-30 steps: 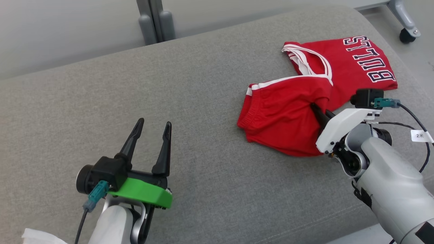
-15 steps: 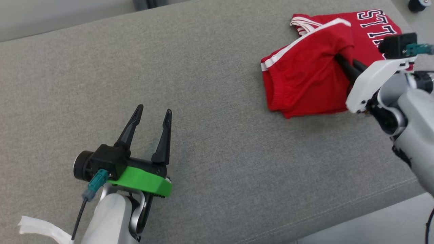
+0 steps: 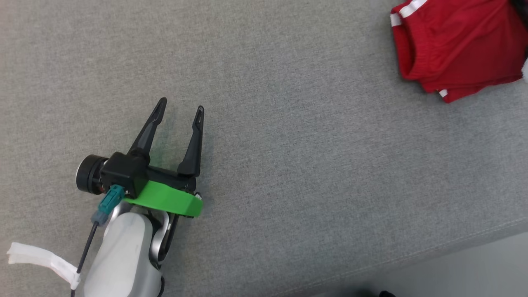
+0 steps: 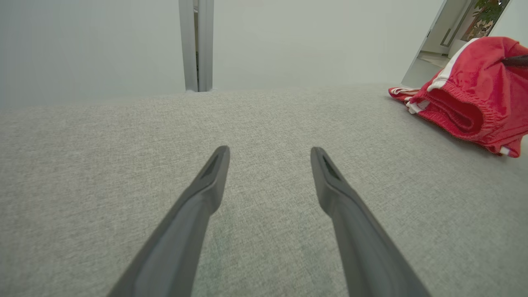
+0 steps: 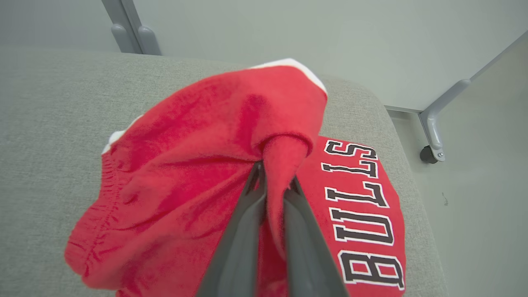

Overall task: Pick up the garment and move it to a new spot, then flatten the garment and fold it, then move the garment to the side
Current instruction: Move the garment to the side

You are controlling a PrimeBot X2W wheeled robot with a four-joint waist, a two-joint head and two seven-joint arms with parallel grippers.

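Left pincer [image 3: 181, 104] is spread wide and empty in the head view, with grey cushion [image 3: 288, 144] under it. The red garment [image 3: 458, 45] sits well off to its right, ahead. Left wrist view: garment bunched, waistband facing the pincer, pale wall [image 4: 309, 41] beyond. Right wrist view gives the grip: right pincer [image 5: 275, 173] pinched tight on a garment fold, BULLS lettering [image 5: 363, 214] just right of it.

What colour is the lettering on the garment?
The lettering is black with white outlines on the red garment; clearest in the right wrist view.
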